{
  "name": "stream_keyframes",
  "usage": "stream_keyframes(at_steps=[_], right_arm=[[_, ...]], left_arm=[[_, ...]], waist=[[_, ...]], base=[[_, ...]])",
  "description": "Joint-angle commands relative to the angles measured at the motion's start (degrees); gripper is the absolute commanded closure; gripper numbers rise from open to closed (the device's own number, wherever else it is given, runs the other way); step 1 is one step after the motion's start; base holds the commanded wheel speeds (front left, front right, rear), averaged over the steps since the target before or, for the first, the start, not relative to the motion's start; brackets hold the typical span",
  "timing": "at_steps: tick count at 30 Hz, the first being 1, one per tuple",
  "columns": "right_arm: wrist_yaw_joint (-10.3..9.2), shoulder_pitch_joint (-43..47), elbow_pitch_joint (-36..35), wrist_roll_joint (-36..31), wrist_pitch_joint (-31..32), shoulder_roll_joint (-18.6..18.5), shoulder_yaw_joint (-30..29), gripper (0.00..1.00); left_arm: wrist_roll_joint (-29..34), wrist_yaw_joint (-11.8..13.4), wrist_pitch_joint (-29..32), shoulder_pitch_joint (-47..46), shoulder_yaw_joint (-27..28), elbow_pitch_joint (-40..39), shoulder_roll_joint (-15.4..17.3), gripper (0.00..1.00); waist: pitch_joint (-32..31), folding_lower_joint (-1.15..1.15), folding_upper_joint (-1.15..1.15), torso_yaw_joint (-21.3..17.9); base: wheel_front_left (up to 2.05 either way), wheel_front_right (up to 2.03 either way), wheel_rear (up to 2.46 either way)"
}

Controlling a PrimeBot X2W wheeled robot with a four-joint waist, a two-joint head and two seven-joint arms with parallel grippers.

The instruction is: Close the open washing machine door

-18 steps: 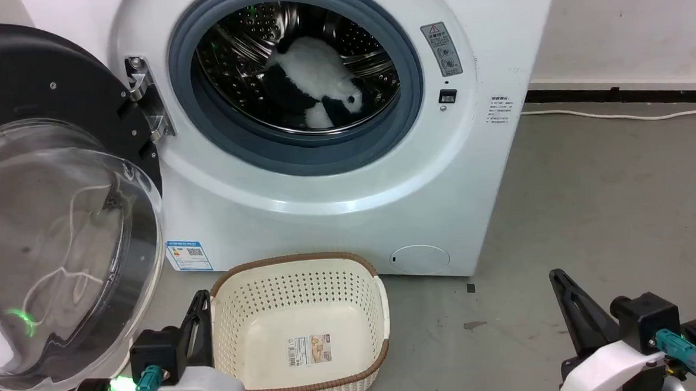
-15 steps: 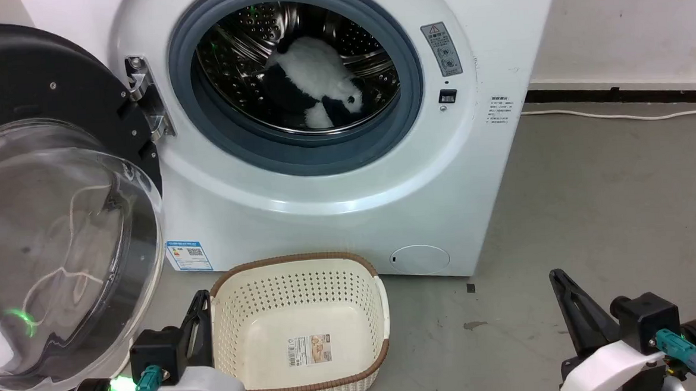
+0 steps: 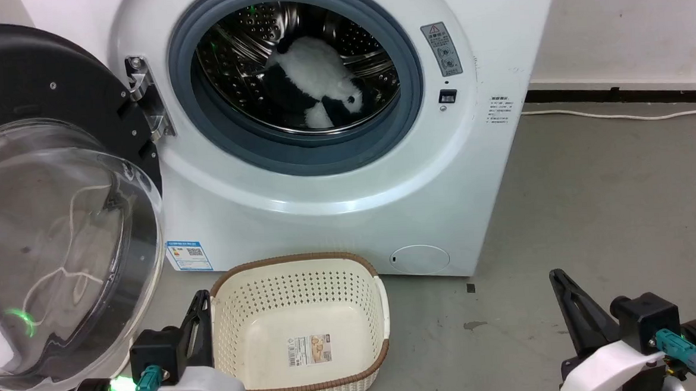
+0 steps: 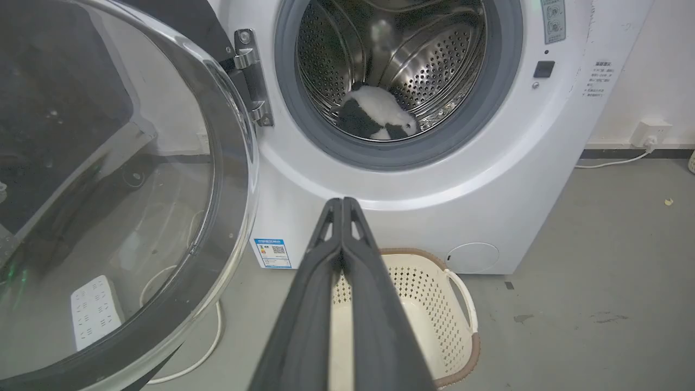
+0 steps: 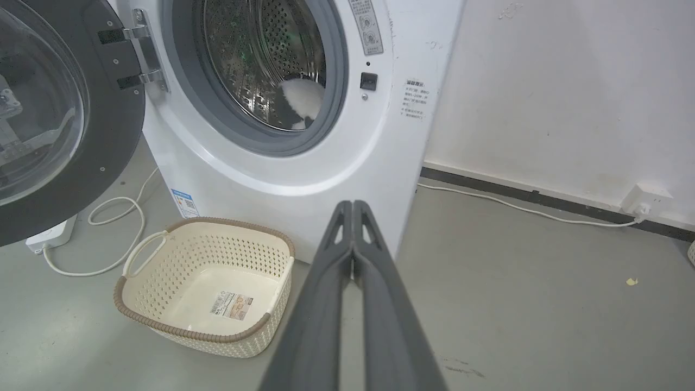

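Floor: smooth grey concrete [image 3: 593, 206], faintly stained, running from the robot to a white wall.
Left gripper [image 4: 341, 202]: low at the near left, its two long dark fingers pressed flat together with nothing between them. In the head view it sits beside the basket's left edge, just right of the door's lower rim.
Right gripper [image 5: 353, 204]: low at the near right over bare floor, fingers likewise closed tip to tip and empty, well apart from the machine.
Basket [image 3: 295, 258]: cream perforated plastic, a rounded rectangle with a brown woven-look rim and a paper label on its bottom. It stands on the floor just in front of the machine.
Washing machine door [image 3: 50, 205]: swung wide open to the left on a metal hinge [image 3: 143, 99]. Glossy black rim, bulging clear glass bowl; neither gripper touches it.
Power strip [image 5: 54, 236]: white, on the floor behind the door, with a looping white cable [image 4: 217, 331].
Washing machine [image 3: 337, 220]: white and glossy, with a curved front.
Opening: a grey rubber ring [image 3: 298, 156] around a perforated steel drum [image 3: 239, 52].
Plush toy [image 3: 312, 78]: fluffy, black and white, lying inside the drum.
Wall [image 3: 625, 20]: white and scuffed, with a dark skirting; a white cord [image 3: 618, 116] runs along its foot.
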Motion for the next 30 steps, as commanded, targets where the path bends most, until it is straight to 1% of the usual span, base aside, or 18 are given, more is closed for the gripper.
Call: stream_keyframes(at_steps=[1,20,21,30], right_arm=[[0.06,-0.8,-0.2,-0.3,0.1,0.2,0.0,1.0],[0.0,0.0,0.0,0.0,0.0,0.0,0.0,1.0],[0.0,0.0,0.0,0.0,0.0,0.0,0.0,0.0],[0.0,0.0,0.1,0.6,-0.7,0.0,-0.4,0.0]], left_arm=[[0.1,0.2,0.0,-0.9,0.0,-0.2,0.0,1.0],[0.0,0.0,0.0,0.0,0.0,0.0,0.0,1.0],[0.0,0.0,0.0,0.0,0.0,0.0,0.0,0.0],[0.0,-0.1,-0.7,-0.1,-0.5,-0.1,0.0,0.0]], waist=[[0.0,0.0,0.0,0.0],[0.0,0.0,0.0,0.0],[0.0,0.0,0.0,0.0],[0.0,0.0,0.0,0.1]], base=[[0.0,0.0,0.0],[0.0,0.0,0.0],[0.0,0.0,0.0],[0.0,0.0,0.0]])
